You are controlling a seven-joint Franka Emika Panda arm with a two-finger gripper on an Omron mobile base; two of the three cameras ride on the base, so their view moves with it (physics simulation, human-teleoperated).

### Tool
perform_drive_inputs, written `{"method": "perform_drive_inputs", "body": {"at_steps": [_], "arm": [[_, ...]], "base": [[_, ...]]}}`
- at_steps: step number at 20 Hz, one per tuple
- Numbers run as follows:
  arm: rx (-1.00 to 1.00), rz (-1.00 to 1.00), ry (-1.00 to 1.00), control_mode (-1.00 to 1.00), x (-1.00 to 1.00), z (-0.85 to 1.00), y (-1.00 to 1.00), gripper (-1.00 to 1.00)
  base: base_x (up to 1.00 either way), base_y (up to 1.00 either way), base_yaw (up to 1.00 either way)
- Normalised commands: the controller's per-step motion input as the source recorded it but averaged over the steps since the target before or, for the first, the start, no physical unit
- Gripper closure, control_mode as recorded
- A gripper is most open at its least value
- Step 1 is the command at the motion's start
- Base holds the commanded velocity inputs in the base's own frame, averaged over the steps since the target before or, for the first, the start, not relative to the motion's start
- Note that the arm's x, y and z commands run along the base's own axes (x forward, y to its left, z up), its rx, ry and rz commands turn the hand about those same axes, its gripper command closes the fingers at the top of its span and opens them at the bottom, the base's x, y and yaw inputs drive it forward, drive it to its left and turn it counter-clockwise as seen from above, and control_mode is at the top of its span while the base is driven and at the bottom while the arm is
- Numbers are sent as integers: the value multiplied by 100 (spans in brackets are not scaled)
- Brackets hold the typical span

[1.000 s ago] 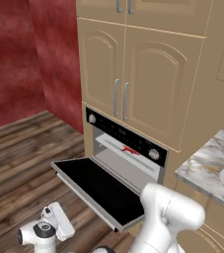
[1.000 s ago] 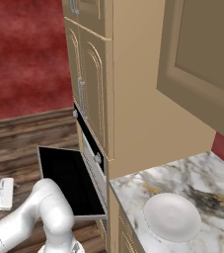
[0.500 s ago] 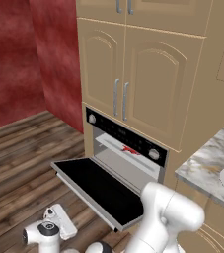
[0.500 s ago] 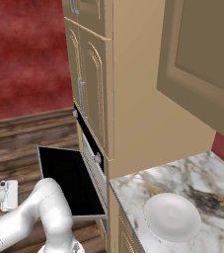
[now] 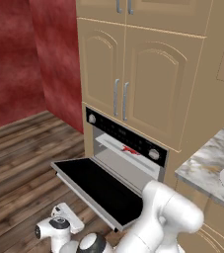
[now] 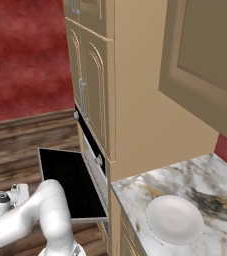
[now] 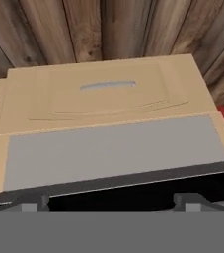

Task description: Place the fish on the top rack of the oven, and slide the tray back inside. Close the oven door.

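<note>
The oven door [image 5: 101,190] is faced with glossy black glass inside a thin grey rim. Round silver metal-looking knobs [image 5: 154,154] are set in the black control strip. The cabinet doors [image 5: 160,89] are finished in matt tan. The floor [image 5: 15,153] is laid in grained wood planks, and the counter [image 6: 185,182] is veined marble.

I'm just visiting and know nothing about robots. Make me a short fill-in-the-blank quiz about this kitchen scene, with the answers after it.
1. The oven door hangs ____, its dark glass facing up.
2. The small fish inside the oven is coloured ____.
3. On the marble counter beside the oven sits a round white ____.
4. The end effector hovers low over the ____ floor.

Missing words: open; red; plate; wooden
</note>
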Motion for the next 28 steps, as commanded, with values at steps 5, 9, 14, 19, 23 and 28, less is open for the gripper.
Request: {"method": "perform_drive_inputs", "body": {"at_steps": [5,9,14,19,23,28], "arm": [[-18,0,-5,-100,54,-95,4,-100],[-25,0,-11,-100,47,-100,17,-100],[-29,0,-14,-100,48,-100,18,-100],[-31,0,-22,-100,40,-100,11,-100],[-29,-3,-33,-100,7,-89,-1,-100],[-22,-11,-50,-100,-22,-11,-44,-100]], "base": [[0,0,0],[0,0,0],[0,0,0],[0,0,0],[0,0,0],[0,0,0]]}}
